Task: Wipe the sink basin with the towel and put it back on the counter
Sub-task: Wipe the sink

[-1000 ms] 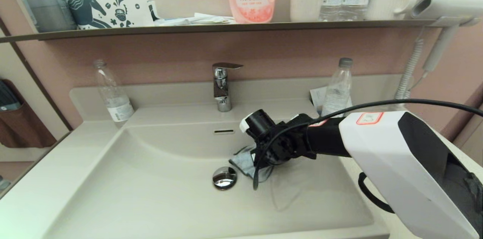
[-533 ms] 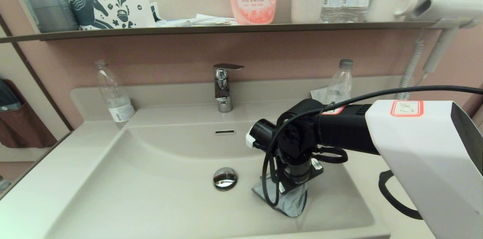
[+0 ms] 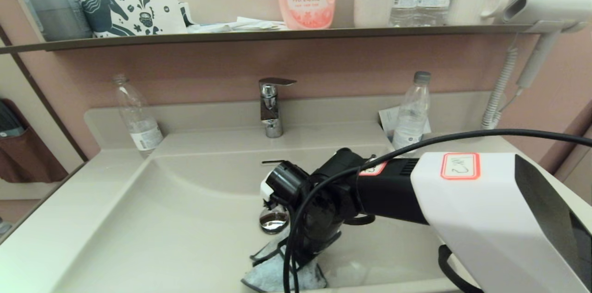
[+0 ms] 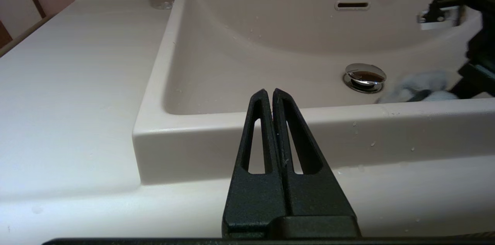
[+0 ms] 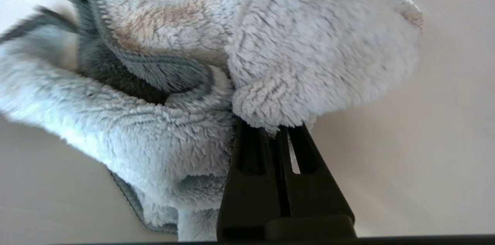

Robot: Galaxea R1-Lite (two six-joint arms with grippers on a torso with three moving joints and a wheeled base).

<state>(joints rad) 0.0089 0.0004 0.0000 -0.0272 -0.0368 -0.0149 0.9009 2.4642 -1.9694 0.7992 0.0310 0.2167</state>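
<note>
Nearest of all, the left gripper point(image 4: 269, 96) hangs just outside the front wall of the sink basin point(image 4: 232, 136), its two black fingers pressed flat together with nothing between them. Bare counter point(image 4: 73, 82) stretches wide at its nine o'clock.

Down in the basin point(image 3: 152, 219), the right gripper point(image 5: 276, 129) is clamped tight on a fold of the towel point(image 5: 154, 129), fingertips buried in the fluff. In the head view the towel point(image 3: 282, 274) is bunched at six o'clock on the basin floor, right against the front wall, so there is almost no room on that side. Its heap runs roughly from seven o'clock to one o'clock, from its dark-trimmed corner toward the drain plug point(image 3: 274, 221); the pale fluffy side shows outward, with the dark trim curling through the folds. The plug sits just beyond the towel, close but seemingly not touching.

Open basin floor spreads toward nine o'clock, a broad clear run up to the left slope. At three o'clock the right arm point(image 3: 485, 219) reaches in over the rim and covers that side.

Farther back, the overflow slot point(image 3: 270, 161) peeks out at twelve, then the tap point(image 3: 272, 108). A clear bottle point(image 3: 136, 115) stands at ten o'clock on the counter point(image 3: 55, 219), another bottle point(image 3: 411, 110) at two o'clock, both against the backsplash, well apart from the towel.
</note>
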